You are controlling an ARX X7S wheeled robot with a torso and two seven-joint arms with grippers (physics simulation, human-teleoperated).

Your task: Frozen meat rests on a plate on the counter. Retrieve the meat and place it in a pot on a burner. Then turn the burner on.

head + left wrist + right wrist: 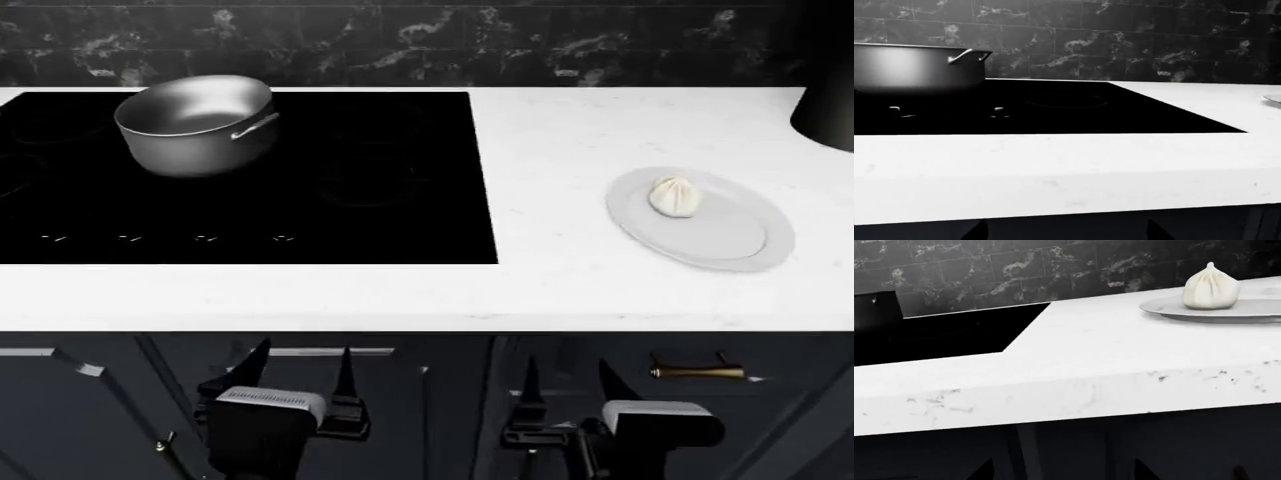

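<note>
plate (pixel 1274 98) cut by frame edge, burner (pixel 367 185) ring barely discernible

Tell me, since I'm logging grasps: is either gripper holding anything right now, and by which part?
Nothing is held. The left gripper and right gripper are open below the counter; the meat sits on the plate.

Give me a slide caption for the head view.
Meat waits on plate; pot on cooktop.

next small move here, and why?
Probably raise the right gripper up and forward toward the meat. Both grippers hang open and empty below the counter edge, the meat sits untouched on the plate on the right side, and the pot waits on the cooktop.
</note>
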